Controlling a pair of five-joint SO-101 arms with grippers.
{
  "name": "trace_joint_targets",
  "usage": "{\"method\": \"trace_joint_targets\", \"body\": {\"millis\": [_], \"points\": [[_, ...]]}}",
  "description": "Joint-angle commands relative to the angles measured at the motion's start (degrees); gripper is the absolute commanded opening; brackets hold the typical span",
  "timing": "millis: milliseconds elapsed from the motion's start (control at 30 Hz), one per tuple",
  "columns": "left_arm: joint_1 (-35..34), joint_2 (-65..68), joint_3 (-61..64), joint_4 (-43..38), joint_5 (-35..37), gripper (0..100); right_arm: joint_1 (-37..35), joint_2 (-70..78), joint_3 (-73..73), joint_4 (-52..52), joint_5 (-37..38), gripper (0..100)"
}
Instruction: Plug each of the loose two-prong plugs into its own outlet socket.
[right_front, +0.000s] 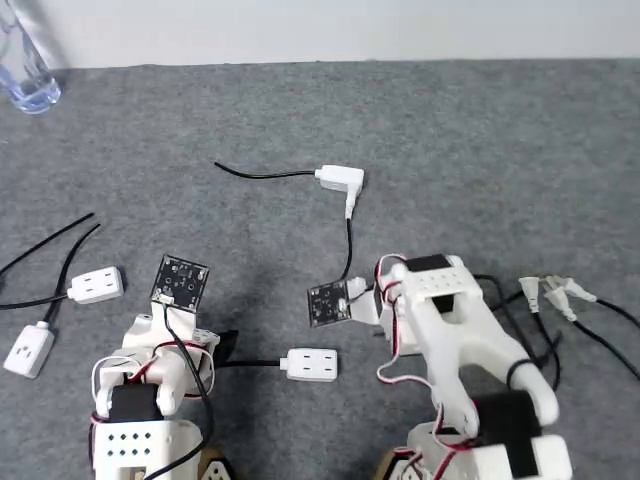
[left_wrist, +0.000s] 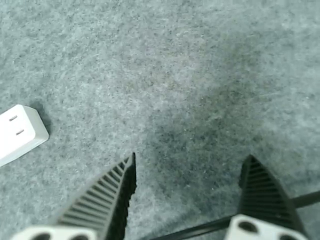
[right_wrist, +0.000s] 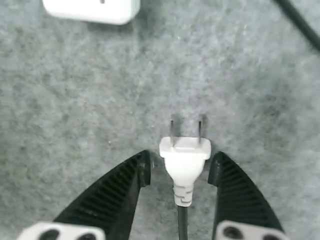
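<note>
On the grey felt-covered table (right_front: 480, 140), a white rectangular outlet socket (right_front: 28, 350) lies far left, with a second white socket (right_front: 97, 285) near it. The left hand (left_wrist: 187, 192) hangs over bare table, its black ribbed fingers (left_wrist: 115, 195) wide apart and holding nothing. A third white socket (right_front: 312, 364) lies between the arms. The right hand (right_wrist: 181, 157) is spread, straddling a white two-prong plug (right_wrist: 185, 150) that lies flat, prongs pointing away. Far right, three more white plugs (right_front: 550, 292) lie together.

white two-prong plug (right_wrist: 185, 156) lying flat, socket (right_wrist: 92, 10) near
</note>
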Motion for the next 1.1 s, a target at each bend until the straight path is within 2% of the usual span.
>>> {"method": "trace_joint_targets", "body": {"millis": [0, 100, 367, 567, 767, 833, 967, 1067], "points": [[0.26, -0.35, -0.31, -1.41, 0.53, 32, 0.75, 0.84, -1.67, 1.63, 0.62, 9.6], [0.26, -0.35, -0.31, -1.41, 0.53, 32, 0.75, 0.84, -1.58, 1.63, 0.88, 0.8], [0.26, -0.35, -0.31, -1.41, 0.53, 32, -0.57, 0.57, -2.64, 1.19, 0.44, 0.9], [2.37, -0.35, -0.31, -1.14, 0.44, 32, -5.32, -5.41, -6.77, 2.51, -13.98, 0.9], [4.13, -0.44, -0.48, -2.9, 1.58, 32, -10.33, -14.64, -7.82, 11.03, -21.98, 0.9], [7.47, -0.44, -0.66, -5.98, 7.03, 32, -11.91, -16.92, -7.82, 13.93, -24.0, 0.9], [15.21, -0.44, -1.45, -13.8, 24.88, 32, -13.58, -21.05, -7.82, 16.4, -30.77, 0.9], [19.52, -0.44, -1.54, -15.12, 32.97, 32, -13.67, -24.48, -8.44, 16.13, -37.1, 0.9]]}}
